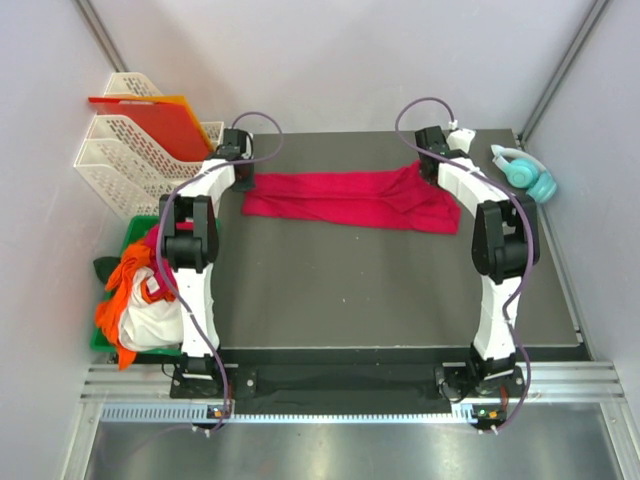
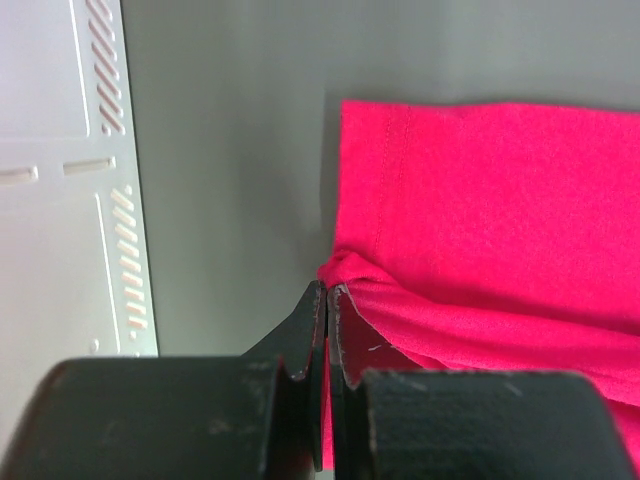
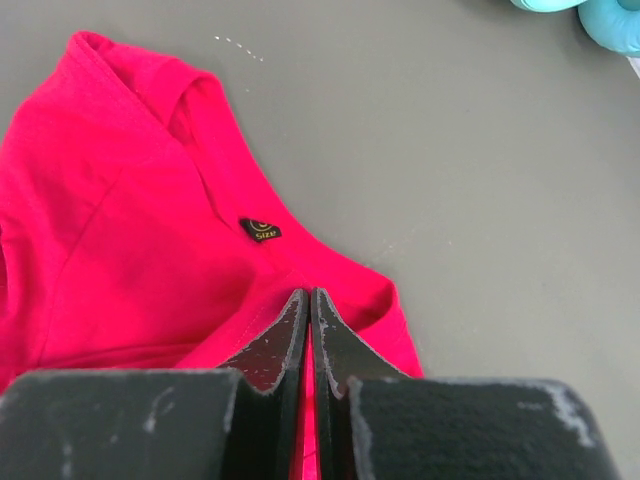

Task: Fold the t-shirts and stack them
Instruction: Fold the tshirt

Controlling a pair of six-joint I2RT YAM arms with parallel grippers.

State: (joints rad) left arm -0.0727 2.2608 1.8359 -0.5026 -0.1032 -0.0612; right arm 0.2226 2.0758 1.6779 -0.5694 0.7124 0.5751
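Dark grey table (image 1: 380, 290), plain pale walls (image 1: 340, 60), metal struts (image 1: 566, 68) in the far corners, even light

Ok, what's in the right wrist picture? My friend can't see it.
Two black jaws pinch shut on the edge of a crimson t-shirt lying on a grey table. A black label shows near its neck, and teal headphones peek in top right.

On the grey table mat (image 1: 360, 290), teal headphones (image 1: 525, 172) sit in its far right corner. Stacked white mesh letter trays (image 1: 118, 168) stand off its far left corner, with a flat red-orange plastic sheet (image 1: 160, 125) propped up at an angle in the top one. A green crate (image 1: 138, 224) sits along the mat's left edge, and an aluminium rail (image 1: 350, 385) runs along its near edge.
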